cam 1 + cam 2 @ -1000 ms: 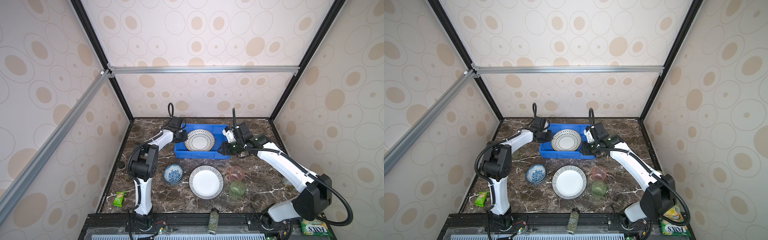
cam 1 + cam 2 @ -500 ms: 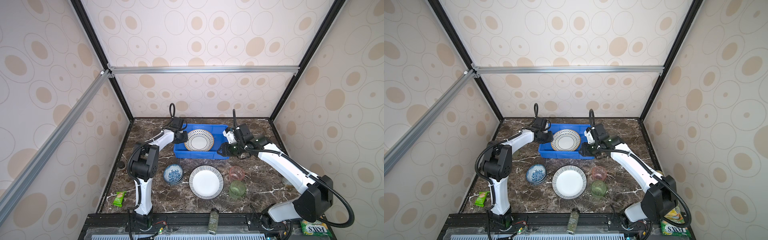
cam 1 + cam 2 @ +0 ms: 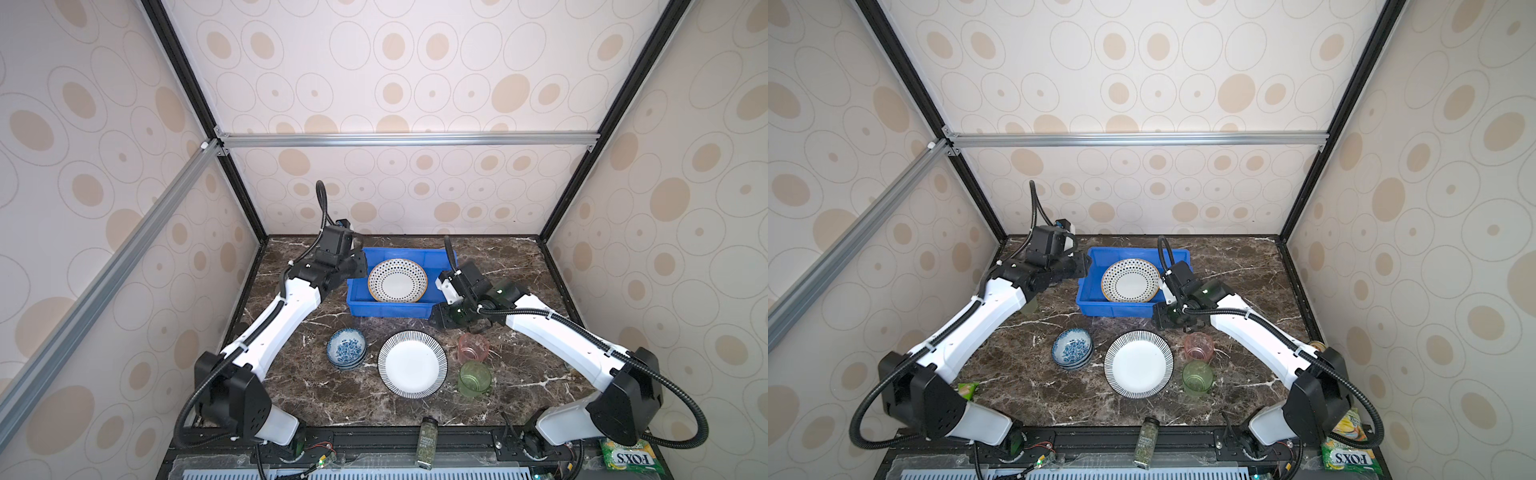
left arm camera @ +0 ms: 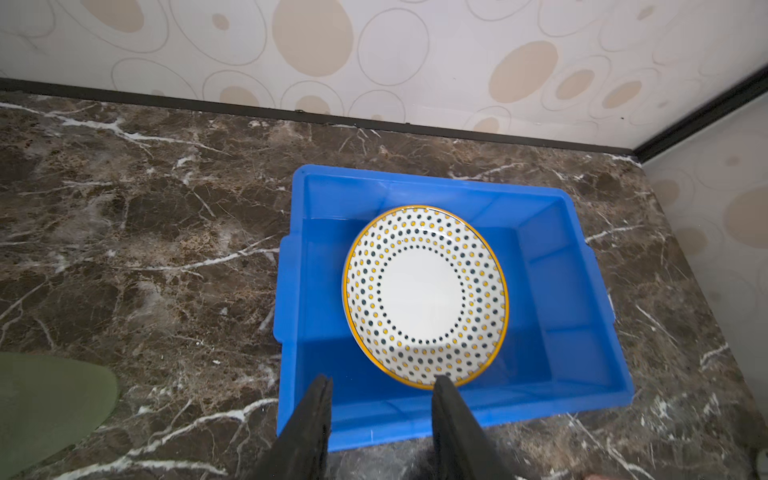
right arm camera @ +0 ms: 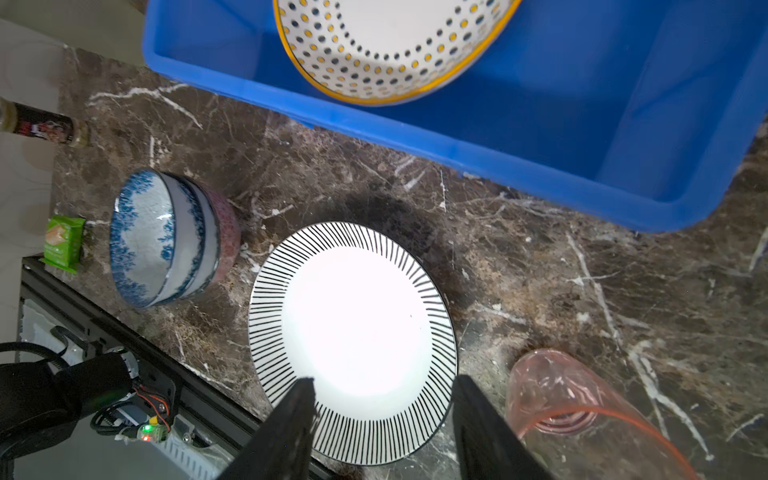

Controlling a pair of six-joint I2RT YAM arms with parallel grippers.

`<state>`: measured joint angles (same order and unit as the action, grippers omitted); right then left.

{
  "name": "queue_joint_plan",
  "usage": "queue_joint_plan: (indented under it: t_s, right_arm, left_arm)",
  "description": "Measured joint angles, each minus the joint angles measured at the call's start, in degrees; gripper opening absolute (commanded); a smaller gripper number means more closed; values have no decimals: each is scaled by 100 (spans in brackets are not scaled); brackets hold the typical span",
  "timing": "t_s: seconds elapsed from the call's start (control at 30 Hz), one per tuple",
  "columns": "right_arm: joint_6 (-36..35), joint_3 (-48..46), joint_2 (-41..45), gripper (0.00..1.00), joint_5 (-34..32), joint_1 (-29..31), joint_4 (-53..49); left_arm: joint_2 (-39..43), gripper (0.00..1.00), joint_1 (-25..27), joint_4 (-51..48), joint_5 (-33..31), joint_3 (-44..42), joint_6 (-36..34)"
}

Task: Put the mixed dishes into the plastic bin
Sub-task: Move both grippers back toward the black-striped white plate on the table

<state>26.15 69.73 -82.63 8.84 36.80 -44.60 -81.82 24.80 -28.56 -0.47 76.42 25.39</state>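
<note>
Overhead, a blue bin sits at the back of a dark marble table with a dotted plate inside it. The dotted plate looks tilted, one edge seemingly propped on a bin wall rather than flat on the floor, though the exact contact is hard to make out.

The left gripper hovers over the bin's left wall, jaws moderately parted and empty. In its wrist view one finger sits just beside the dotted plate's rim. The right gripper hangs by the bin's front right corner, jaws parted wider and also empty. It is close to a striped plate and a pink cup.

In front of the bin, on the table, lie the striped plate, a stack of bowls, the pink cup and a green cup.

Likely risks:
- A leaning plate may slide or drop flat with a knock, and anything stacked on it would sit crooked.
- The left finger, if lowered here, could nudge the dotted plate's rim.
- The right gripper, lowering for the striped plate, could clip the pink cup and topple it.
- The striped plate lies flat on hard stone, so its thin rim may slip from the jaws.
- The bin looks light and could shift if bumped.
</note>
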Motion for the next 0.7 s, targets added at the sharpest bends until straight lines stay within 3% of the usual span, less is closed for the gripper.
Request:
queue_joint_plan:
  t_s: [0.27,0.5,0.7]
  right_arm:
    - [319,-485,-42,57,24,144,52]
    - [358,-496,-492,59,-11,173,243]
    - [356,-496,-726,59,-31,173,323]
  left_arm:
    - [1266,36,610,-280,278,-1731,70]
    - [1919,40,1008,-284,925,-2710,179]
    - [2317,45,1523,-304,1224,-3239,839]
